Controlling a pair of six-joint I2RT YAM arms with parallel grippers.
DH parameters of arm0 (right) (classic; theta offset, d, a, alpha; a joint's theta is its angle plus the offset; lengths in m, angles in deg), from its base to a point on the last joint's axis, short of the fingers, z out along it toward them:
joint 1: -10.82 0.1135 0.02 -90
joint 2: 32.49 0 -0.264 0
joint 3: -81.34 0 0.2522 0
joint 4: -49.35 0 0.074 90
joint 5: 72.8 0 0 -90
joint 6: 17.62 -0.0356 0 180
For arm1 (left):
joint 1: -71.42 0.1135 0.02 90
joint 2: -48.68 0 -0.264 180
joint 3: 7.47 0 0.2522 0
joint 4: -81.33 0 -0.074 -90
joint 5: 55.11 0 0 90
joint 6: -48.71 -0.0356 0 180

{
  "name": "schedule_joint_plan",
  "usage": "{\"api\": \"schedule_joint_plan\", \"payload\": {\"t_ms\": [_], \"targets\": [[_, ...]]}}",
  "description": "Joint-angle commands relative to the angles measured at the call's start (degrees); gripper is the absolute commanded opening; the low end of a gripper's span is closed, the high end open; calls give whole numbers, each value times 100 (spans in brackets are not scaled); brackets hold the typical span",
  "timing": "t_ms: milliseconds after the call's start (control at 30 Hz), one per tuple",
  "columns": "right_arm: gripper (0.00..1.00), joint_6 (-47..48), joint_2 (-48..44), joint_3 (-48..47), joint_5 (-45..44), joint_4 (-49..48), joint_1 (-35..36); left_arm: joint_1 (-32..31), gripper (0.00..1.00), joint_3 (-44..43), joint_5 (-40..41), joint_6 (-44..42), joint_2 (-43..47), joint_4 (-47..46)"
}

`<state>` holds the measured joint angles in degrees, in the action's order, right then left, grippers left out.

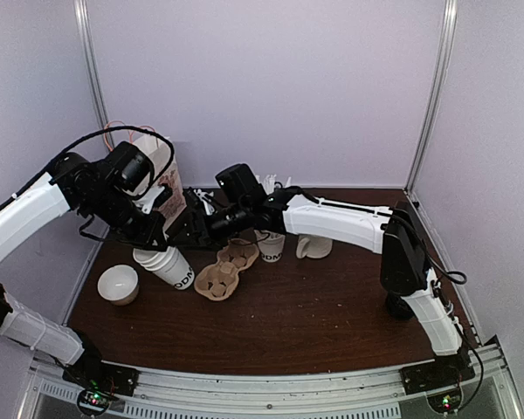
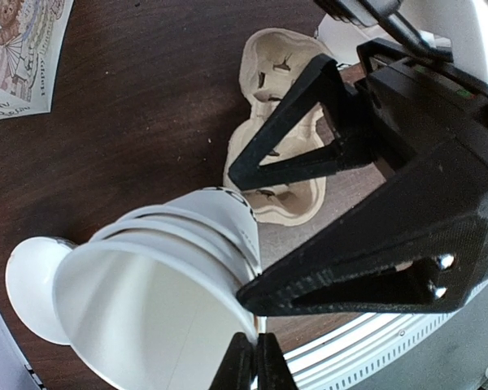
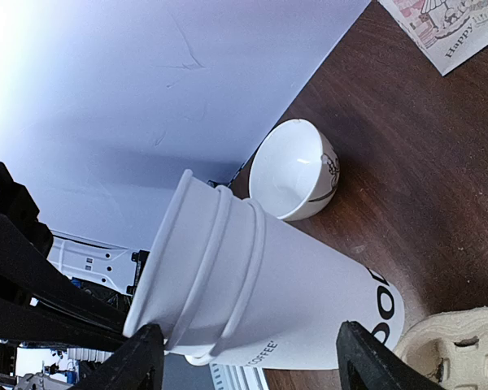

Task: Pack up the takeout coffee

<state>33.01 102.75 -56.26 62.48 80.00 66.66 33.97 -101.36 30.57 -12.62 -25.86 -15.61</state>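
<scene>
The jaws of the left gripper (image 2: 254, 361) are pressed together on the rim of the cups (image 2: 159, 301), so that the rim is pinched between them. The jaws of the right gripper (image 3: 248, 353) are spread, with one finger on each side of the same cups. Whether they touch the paper cannot be told. The table (image 1: 314, 323) is of dark wood. A printed paper bag (image 2: 24, 57) is seen at its far left. The cups, white and nested in one another, are held tilted over the left part of the table, with the rim up and the lettered base down, just beside the carrier (image 1: 227, 266). A white bowl (image 1: 118, 284) is placed left of the cups, and a mug (image 1: 314, 247) right of the carrier.
</scene>
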Motion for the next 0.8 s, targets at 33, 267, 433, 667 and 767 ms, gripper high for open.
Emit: {"api": "schedule_joint_plan", "payload": {"t_ms": [33, 267, 433, 667, 767], "targets": [[73, 206, 242, -53, -525, 516, 15, -60, 0, -368, 221, 15, 71, -145], [72, 540, 320, -250, -772, 817, 6, -60, 0, -590, 605, -46, 33, 170], [71, 692, 354, -326, -901, 977, 0, -60, 0, -784, 519, 21, 93, 252], [73, 909, 238, -507, -599, 861, -61, -60, 0, -855, 631, -54, -48, 464], [73, 1091, 88, -590, -529, 902, -102, -60, 0, -904, 635, -54, -48, 462]]}}
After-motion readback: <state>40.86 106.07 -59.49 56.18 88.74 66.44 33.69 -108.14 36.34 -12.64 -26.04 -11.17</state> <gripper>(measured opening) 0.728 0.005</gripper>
